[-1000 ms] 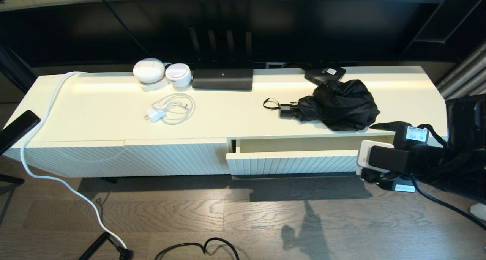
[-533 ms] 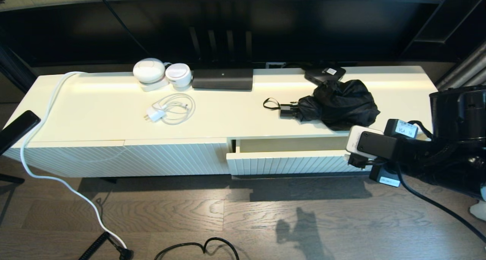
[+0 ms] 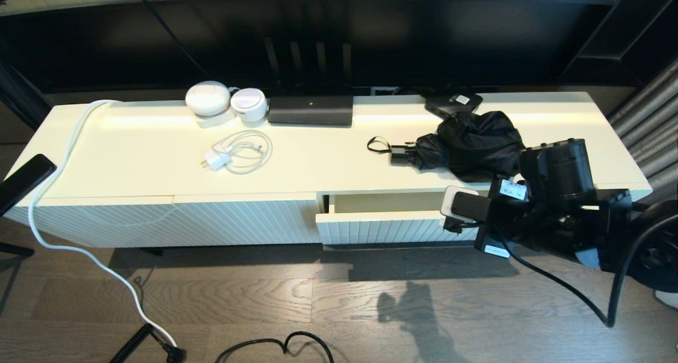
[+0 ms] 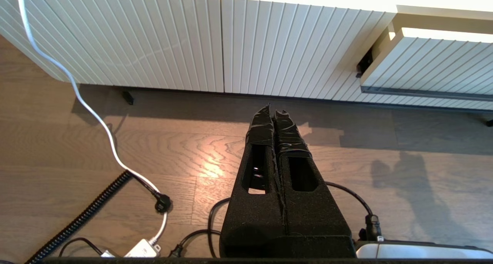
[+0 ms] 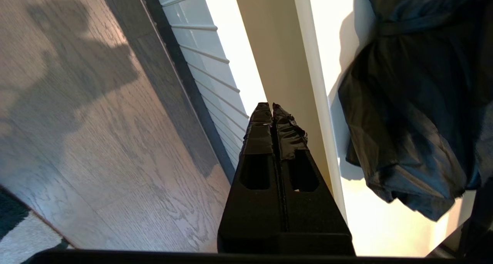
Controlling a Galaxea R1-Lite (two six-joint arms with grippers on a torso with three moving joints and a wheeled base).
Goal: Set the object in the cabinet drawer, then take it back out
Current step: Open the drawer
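Black umbrella [image 3: 471, 145]; cream-white drawer [image 3: 392, 226] with vertically ribbed front; white charger [image 3: 235, 155]; grey-brown wood-grain floor [image 3: 318, 299].

The drawer [image 3: 392, 220] stands only slightly open, its gap narrow; the umbrella [image 3: 466, 145] lies just behind, the right arm [image 3: 551, 204] beside it.

umbrella [image 3: 471, 145] on cabinet top [image 3: 328, 156], above right drawer [image 3: 392, 226], charger [image 3: 235, 153] left

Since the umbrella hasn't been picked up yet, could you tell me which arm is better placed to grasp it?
Right, probably: the right tool, shut and empty, is beside the umbrella above the open drawer. The left tool hangs over the floor.
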